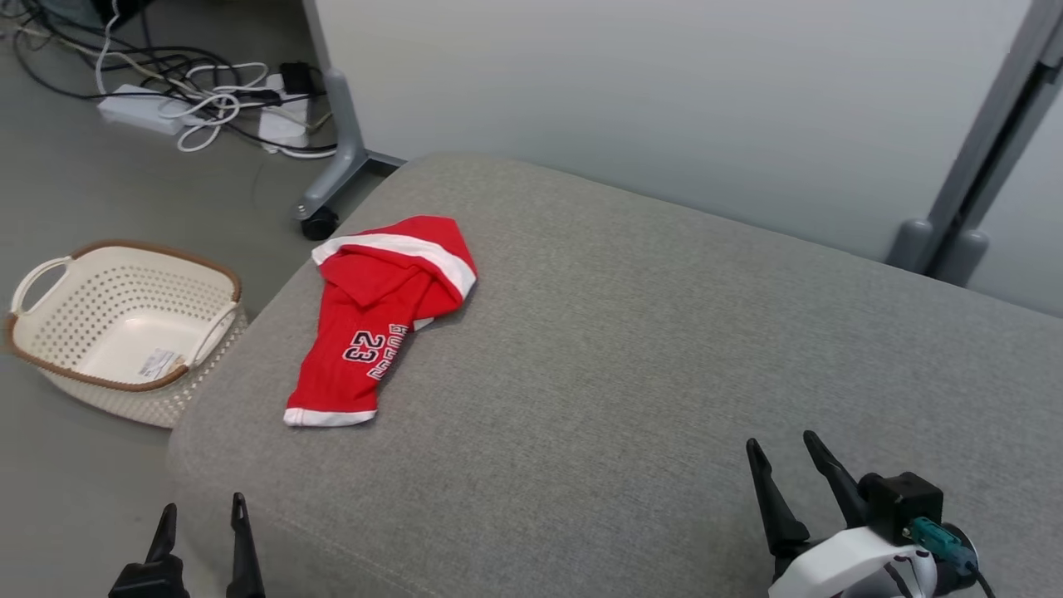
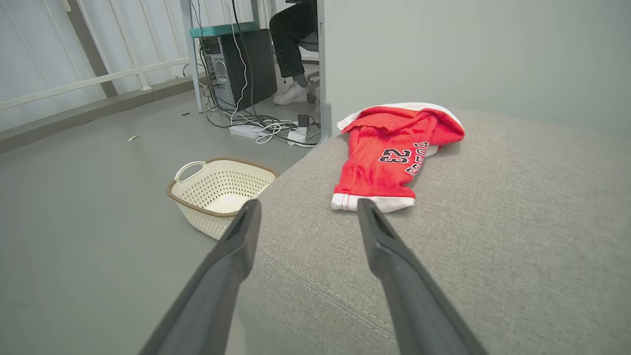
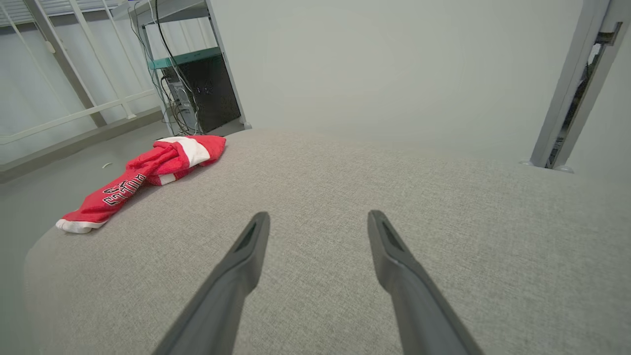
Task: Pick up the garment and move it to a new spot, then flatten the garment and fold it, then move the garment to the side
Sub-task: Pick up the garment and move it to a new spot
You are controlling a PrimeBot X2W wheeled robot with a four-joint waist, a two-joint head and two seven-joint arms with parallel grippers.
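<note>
Garment [image 1: 378, 320] untouched, left tool [image 1: 205, 502], right tool [image 1: 781, 440] spread, low

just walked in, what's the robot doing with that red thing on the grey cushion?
Nothing is being handled yet. The red garment, white-trimmed with a 23 print, lies crumpled near the far left corner of the grey cushion. The left gripper and right gripper are both open at the near edge, clear of it. A cream perforated basket sits on the floor to the left.
</note>
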